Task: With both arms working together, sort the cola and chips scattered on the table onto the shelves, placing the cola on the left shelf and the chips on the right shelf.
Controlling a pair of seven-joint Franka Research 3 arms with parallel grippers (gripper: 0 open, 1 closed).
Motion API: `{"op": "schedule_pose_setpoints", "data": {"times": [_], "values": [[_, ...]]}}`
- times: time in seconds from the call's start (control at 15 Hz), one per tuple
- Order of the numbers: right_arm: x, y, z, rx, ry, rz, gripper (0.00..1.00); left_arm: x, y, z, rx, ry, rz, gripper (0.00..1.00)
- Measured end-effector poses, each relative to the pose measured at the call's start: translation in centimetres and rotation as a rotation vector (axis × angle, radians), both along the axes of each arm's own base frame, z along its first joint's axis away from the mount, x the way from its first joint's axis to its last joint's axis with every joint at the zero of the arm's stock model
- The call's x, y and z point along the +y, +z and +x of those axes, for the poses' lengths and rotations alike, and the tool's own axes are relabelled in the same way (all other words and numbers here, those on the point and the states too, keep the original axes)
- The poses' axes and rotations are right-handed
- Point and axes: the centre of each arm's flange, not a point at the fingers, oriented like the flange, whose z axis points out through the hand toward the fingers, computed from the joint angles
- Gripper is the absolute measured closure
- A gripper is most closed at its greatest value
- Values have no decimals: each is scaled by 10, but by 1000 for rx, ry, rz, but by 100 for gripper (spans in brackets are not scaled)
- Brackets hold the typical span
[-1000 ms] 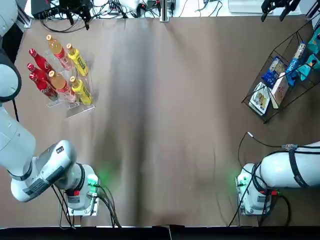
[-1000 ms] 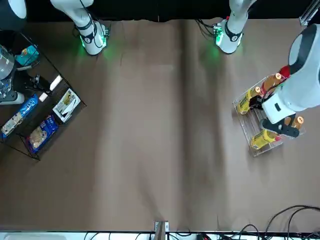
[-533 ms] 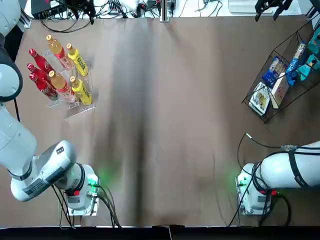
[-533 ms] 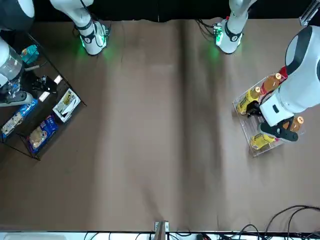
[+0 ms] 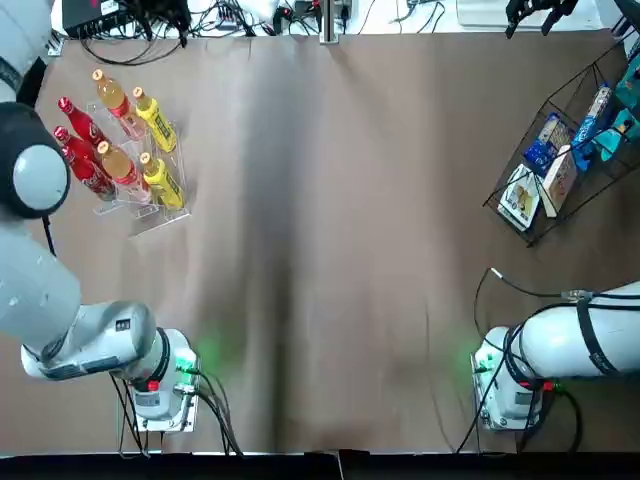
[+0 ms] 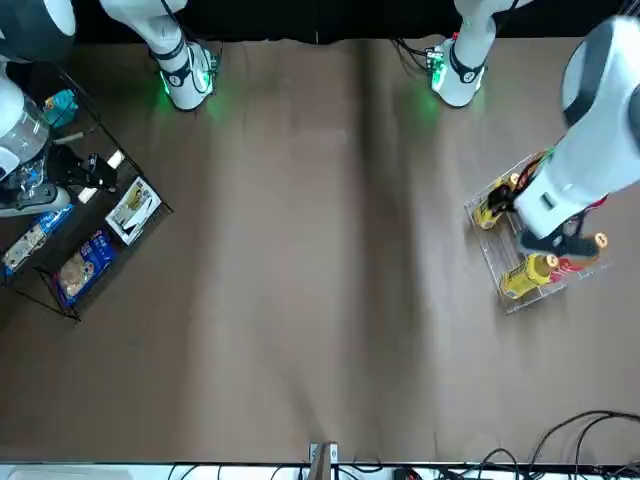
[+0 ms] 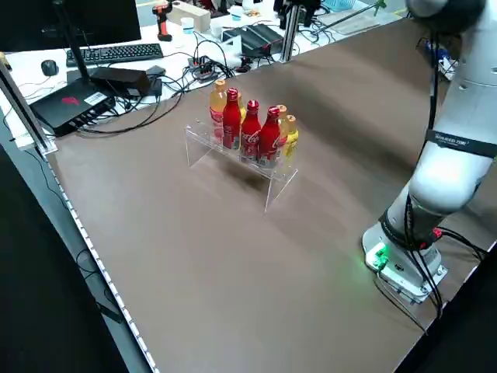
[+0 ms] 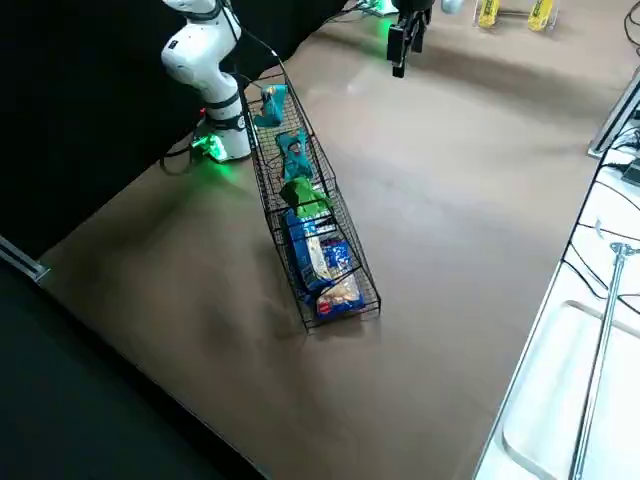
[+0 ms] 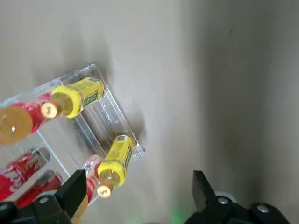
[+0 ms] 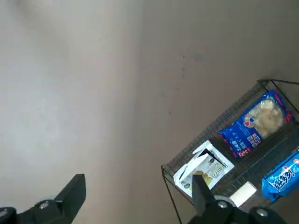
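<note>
Three cola bottles [image 5: 78, 148] [image 7: 251, 132] lie side by side on the left shelf [image 5: 150, 215], a clear acrylic rack at the table's far left. My left gripper [image 6: 558, 240] [image 9: 138, 196] hovers high over that rack, open and holding nothing. The chips, two teal packets [image 8: 293, 152] and a green packet [image 8: 305, 195], sit in the right shelf [image 8: 345, 300], a black wire rack at the far right. My right gripper [image 6: 80, 170] [image 10: 138, 196] hangs above the table beside the wire rack, open, nothing between its fingers.
Yellow bottles [image 5: 160, 180] and orange-capped bottles [image 5: 115, 100] share the acrylic rack. Blue and white packages [image 8: 320, 255] fill the wire rack's near end. A keyboard [image 7: 116, 53] and cables lie beyond the far edge. The arm bases [image 5: 160, 385] glow green at the near edge.
The left arm has swung, its elbow now over the rack's left side, with the gripper staying above the bottles. The right gripper has barely moved beside the wire rack.
</note>
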Motion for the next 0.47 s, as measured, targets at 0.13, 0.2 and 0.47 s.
{"op": "schedule_pose_setpoints", "data": {"times": [0.13,0.2,0.47], "values": [[-4,-4,-4,42,-4,-2,0,16,52,-26,-53,53,-40,0],[-6,-5,-6,55,-6,-3,0,18,64,-35,-68,58,-45,0],[-7,-6,-7,67,-9,-3,0,18,70,-47,-64,20,-43,0]]}}
